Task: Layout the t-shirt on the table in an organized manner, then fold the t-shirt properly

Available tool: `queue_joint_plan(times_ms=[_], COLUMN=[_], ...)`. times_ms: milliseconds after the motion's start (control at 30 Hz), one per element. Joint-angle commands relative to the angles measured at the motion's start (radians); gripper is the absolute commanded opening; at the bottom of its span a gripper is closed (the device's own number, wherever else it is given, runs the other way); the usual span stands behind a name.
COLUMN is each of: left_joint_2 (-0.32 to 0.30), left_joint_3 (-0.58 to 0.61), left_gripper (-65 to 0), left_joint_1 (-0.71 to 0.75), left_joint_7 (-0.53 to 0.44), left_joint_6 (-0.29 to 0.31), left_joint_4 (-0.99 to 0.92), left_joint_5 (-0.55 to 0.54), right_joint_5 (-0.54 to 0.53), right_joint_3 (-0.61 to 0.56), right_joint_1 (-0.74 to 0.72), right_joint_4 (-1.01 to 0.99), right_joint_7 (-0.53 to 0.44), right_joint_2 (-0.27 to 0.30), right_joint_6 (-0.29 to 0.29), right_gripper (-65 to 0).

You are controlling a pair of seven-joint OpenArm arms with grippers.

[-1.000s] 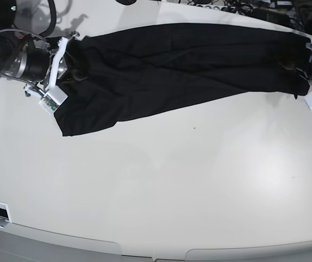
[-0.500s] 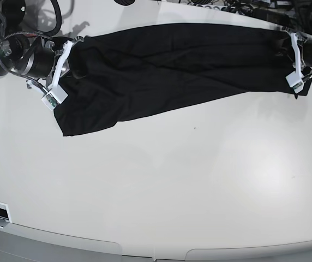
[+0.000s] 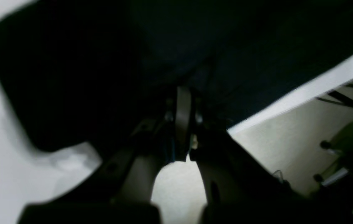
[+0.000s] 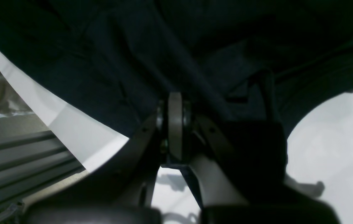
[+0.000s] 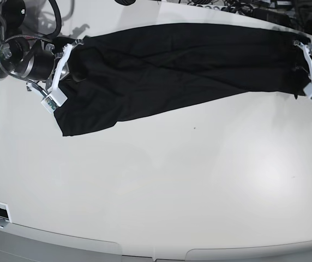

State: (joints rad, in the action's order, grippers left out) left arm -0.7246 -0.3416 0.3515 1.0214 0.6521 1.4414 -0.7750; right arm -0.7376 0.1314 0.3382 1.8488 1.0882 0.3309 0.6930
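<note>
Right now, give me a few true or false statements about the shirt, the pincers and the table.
1. The t-shirt is stretched long across the far side of the table. True.
2. The left pincer hangs open above bare table. False: it is shut above the shirt's end.
3. The right pincer is shut above the shirt's other end. True.
4. The shirt is folded into a neat square. False: it is an unfolded band.

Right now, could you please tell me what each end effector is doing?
Left end effector: closed, moving down above one end of the t-shirt.
Right end effector: closed, hovering above the opposite end.
</note>
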Motion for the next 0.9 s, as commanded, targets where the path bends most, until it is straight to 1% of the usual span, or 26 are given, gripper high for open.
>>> queue_joint_plan(times_ms=[0, 67, 100, 167, 233, 333, 467, 500, 533, 633, 667, 767, 867], left_joint_2=[-0.006, 0.016, 0.022, 0.025, 0.026, 0.027, 0.027, 0.027, 0.027, 0.027, 0.027, 0.028, 0.039], left_joint_3=[-0.008, -0.008, -0.008, -0.008, -0.008, -0.008, -0.005, -0.002, 0.002, 0.022, 0.034, 0.096, 0.163], left_gripper=[-65.0, -65.0, -65.0, -65.0, -65.0, -65.0, -65.0, -65.0, -65.0, -65.0, -65.0, -65.0, -65.0], left_joint_1=[-0.003, -0.003, -0.003, -0.003, -0.003, -0.007, -0.039, -0.053, -0.068, -0.116, -0.133, -0.199, -0.264], left_joint_7=[-0.029, -0.095, -0.119, -0.143, -0.162, -0.181, -0.233, -0.245, -0.261, -0.324, -0.350, -0.417, -0.413], left_joint_6=[0.001, -0.018, -0.031, -0.064, -0.080, -0.084, -0.084, -0.083, -0.082, -0.047, -0.036, -0.022, -0.024], left_joint_4=[-0.010, -0.048, -0.064, -0.084, -0.089, -0.089, -0.094, -0.100, -0.108, -0.161, -0.186, -0.278, -0.360], left_joint_5=[0.027, 0.096, 0.111, 0.132, 0.147, 0.158, 0.177, 0.176, 0.177, 0.179, 0.183, 0.214, 0.246], right_joint_5=[-0.011, 0.011, 0.014, 0.014, 0.035, 0.136, 0.251, 0.283, 0.317, 0.394, 0.407, 0.406, 0.406], right_joint_3=[0.005, 0.005, 0.005, 0.005, 0.003, -0.026, -0.119, -0.145, -0.170, -0.217, -0.221, -0.220, -0.220], right_joint_1=[-0.005, -0.005, -0.005, -0.005, -0.005, -0.006, -0.030, -0.043, -0.056, -0.090, -0.097, -0.112, -0.138], right_joint_4=[0.014, 0.014, 0.014, 0.013, 0.013, 0.004, -0.066, -0.090, -0.114, -0.164, -0.165, -0.165, -0.165], right_joint_7=[-0.016, -0.016, -0.018, -0.023, -0.027, -0.077, -0.150, -0.163, -0.175, -0.195, -0.195, -0.195, -0.194], right_joint_2=[0.010, 0.010, 0.010, 0.010, 0.010, 0.010, 0.010, 0.010, 0.010, 0.010, 0.010, 0.010, 0.010], right_joint_6=[0.005, 0.005, 0.005, 0.005, 0.005, 0.005, 0.005, -0.012, -0.042, -0.137, -0.159, -0.166, -0.166], right_gripper=[-65.0, -65.0, -65.0, -65.0, -65.0, -65.0, -65.0, -65.0, -65.0, -65.0, -65.0, -65.0, -65.0])
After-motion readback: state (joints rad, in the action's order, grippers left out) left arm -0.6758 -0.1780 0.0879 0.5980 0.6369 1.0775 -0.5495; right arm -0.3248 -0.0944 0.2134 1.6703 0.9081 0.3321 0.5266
